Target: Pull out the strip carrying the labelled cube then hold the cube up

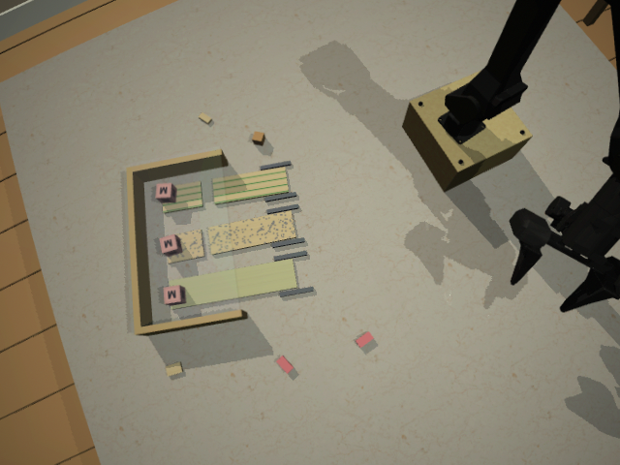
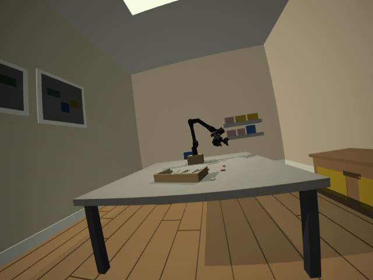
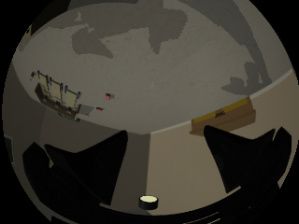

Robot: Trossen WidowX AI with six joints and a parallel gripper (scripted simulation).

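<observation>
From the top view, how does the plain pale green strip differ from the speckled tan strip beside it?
The plain pale green strip runs unbroken under its pink M cube; the speckled tan strip is split by a gap into a short piece and a long piece. The green surface is plain, the tan one dotted. The green lies nearest the frame's lower wall, the tan in the middle lane. Both carry a pink M cube at their closed end.

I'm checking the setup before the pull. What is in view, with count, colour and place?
Tray: 1, tan, three-walled, table's left part.
Labelled cubes: 3, pink, marked M, at the strips' walled ends.
Striped strip: 1, green-lined, top lane, split in two.
Speckled strip: 1, tan, middle lane, split in two.
Plain strip: 1, pale green, bottom lane, one piece.
Bars: 6, grey, beside the strips' open ends.
Loose blocks: 2 red, 2 tan, 1 brown, around the tray.
Pedestal: 1, tan, upper right.
Claw: 1, black, open, right edge.
</observation>
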